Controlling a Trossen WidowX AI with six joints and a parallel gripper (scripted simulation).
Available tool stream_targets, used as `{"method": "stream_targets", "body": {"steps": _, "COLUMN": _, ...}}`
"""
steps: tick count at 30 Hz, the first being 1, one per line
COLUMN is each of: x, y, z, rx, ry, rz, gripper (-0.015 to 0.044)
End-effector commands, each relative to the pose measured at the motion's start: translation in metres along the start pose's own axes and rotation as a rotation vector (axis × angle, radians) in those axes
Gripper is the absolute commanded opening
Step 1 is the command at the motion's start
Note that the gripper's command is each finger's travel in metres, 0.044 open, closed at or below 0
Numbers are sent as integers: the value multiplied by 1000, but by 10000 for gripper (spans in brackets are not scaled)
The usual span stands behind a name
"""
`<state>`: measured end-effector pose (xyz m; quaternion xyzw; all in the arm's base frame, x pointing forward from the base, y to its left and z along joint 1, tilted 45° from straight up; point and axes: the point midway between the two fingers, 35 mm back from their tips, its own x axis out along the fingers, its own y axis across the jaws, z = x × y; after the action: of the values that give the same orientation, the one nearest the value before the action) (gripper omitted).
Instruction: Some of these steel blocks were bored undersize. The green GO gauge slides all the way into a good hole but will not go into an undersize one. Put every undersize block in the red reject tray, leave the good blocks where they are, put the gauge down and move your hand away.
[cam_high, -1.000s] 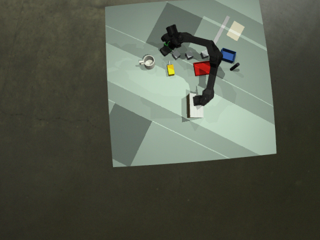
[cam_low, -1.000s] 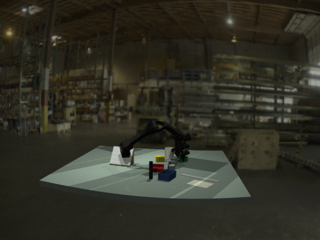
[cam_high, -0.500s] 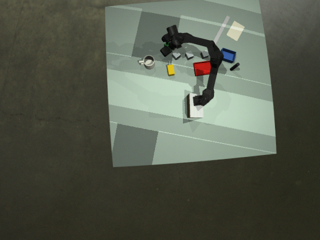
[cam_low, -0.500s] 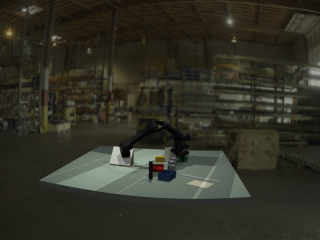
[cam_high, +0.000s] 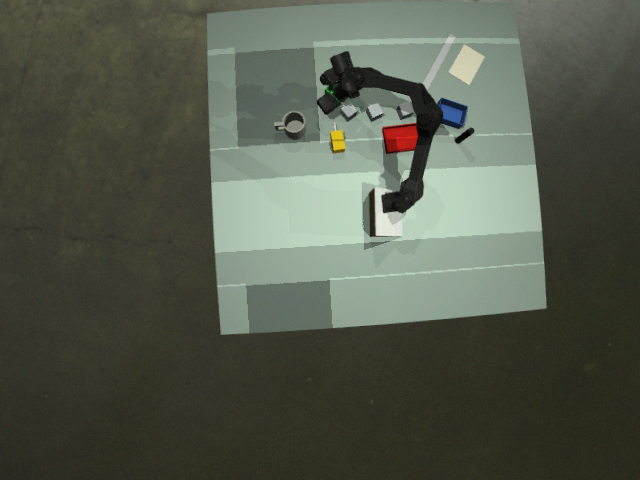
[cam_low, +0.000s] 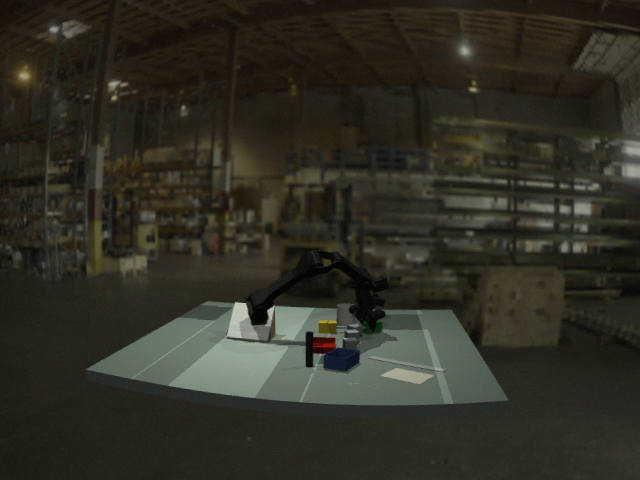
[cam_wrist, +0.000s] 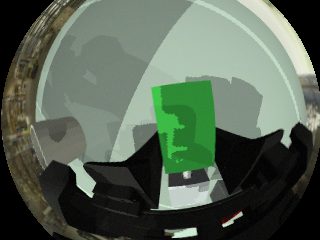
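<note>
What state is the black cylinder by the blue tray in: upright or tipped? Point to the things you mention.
Upright: the exterior view shows the black cylinder (cam_high: 464, 135) (cam_low: 309, 349) standing tall on end beside the blue tray (cam_high: 452, 112) (cam_low: 341, 359).
</note>
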<state>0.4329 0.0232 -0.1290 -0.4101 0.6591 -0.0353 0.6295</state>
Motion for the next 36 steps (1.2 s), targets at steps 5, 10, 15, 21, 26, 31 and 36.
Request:
{"method": "stream_targets", "body": {"steps": 5, "x": 0, "y": -2, "z": 7, "rx": 4, "ry": -6, "rz": -6, "gripper": 0}}
{"method": "stream_targets", "body": {"steps": 10, "x": 0, "y": -2, "z": 10, "rx": 5, "ry": -8, "rz": -8, "gripper": 0}}
{"method": "stream_targets", "body": {"steps": 15, "x": 0, "y": -2, "z": 10, "rx": 5, "ry": -8, "rz": -8, "gripper": 0}}
{"method": "stream_targets", "body": {"steps": 21, "x": 1, "y": -2, "z": 14, "rx": 5, "ry": -8, "rz": -8, "gripper": 0}}
{"method": "stream_targets", "body": {"steps": 26, "x": 2, "y": -2, "z": 16, "rx": 5, "ry": -8, "rz": -8, "gripper": 0}}
{"method": "stream_targets", "body": {"steps": 31, "x": 2, "y": -2, "z": 17, "rx": 5, "ry": -8, "rz": -8, "gripper": 0}}
{"method": "stream_targets", "body": {"steps": 36, "x": 3, "y": -1, "z": 20, "rx": 6, "ry": -8, "rz": -8, "gripper": 0}}
